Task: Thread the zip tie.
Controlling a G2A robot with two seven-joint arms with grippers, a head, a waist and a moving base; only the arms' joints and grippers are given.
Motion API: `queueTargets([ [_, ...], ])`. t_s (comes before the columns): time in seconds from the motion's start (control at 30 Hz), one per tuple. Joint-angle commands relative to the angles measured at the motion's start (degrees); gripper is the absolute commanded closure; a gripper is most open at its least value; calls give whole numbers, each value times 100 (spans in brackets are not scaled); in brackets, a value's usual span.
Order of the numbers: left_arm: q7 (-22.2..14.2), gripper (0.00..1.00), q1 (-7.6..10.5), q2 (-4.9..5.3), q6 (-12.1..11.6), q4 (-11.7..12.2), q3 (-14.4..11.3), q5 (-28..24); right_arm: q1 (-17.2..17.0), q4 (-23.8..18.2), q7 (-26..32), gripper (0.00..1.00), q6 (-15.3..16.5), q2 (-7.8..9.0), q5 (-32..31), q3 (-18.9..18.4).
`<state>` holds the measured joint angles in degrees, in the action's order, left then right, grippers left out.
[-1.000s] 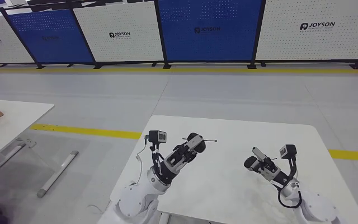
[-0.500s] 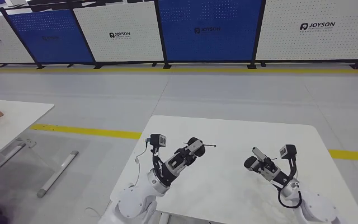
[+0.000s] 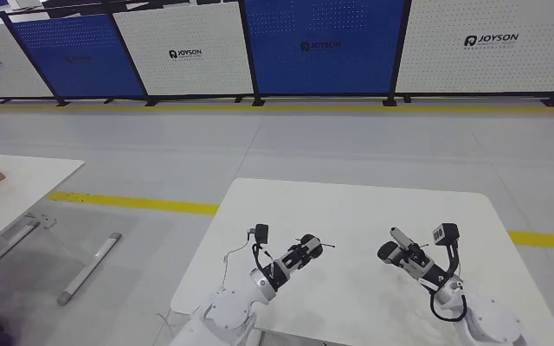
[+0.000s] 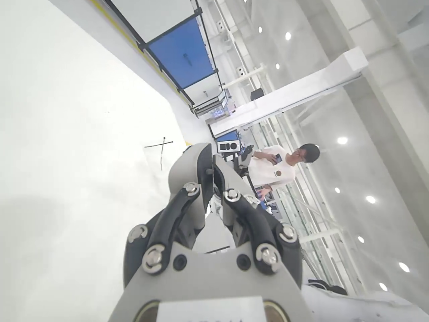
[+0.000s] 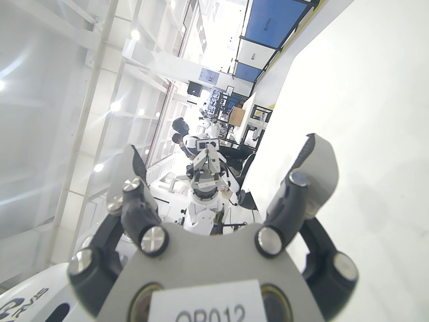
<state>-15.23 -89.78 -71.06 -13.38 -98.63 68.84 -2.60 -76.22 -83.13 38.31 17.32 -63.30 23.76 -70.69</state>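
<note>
Zip tie is sticking out of our left gripper, whose fingers are pressing together on it. We are holding it well above the tabletop, over the middle, pointing at our right gripper, which is hovering with fingers spread wide. We are judging the strap the risk here: it looks thin and springy, so any misalignment could be sending the tip wide or twisting it out of the pinch.
</note>
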Motion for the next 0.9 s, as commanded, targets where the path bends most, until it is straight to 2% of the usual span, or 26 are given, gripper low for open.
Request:
queueTargets([
  [0.0, 39, 100, 12, -5, -10, 56, -25, -24, 0, 0, 0, 0, 0, 0, 0, 0],
  [0.3, 39, 100, 12, -5, -10, 56, -25, -24, 0, 0, 0, 0, 0, 0, 0, 0],
  [0.37, 71, 100, 38, -9, 69, 77, -63, -26, 0, 0, 0, 0, 0, 0, 0, 0],
  [0.43, 73, 100, 61, -12, 49, -21, -96, -58, 0, 0, 0, 0, 0, 0, 0, 0],
  [0.53, 135, 100, 18, -17, -176, -433, -89, -301, 0, 0, 0, 0, 0, 0, 0, 0],
  [0.63, 177, 100, -80, -13, -515, -999, -21, -591, 0, 0, 0, 0, 0, 0, 0, 0],
  [0.67, 151, 100, -129, -10, -610, -1263, 4, -763, 0, 0, 0, 0, 0, 0, 0, 0],
  [0.8, -3, 100, -288, 10, -610, -2152, 151, -1136, 0, 0, 0, 0, 0, 0, 0, 0],
  [0.87, -97, 100, -376, 18, -610, -2463, 207, -1286, 0, 0, 0, 0, 0, 0, 0, 0],
])
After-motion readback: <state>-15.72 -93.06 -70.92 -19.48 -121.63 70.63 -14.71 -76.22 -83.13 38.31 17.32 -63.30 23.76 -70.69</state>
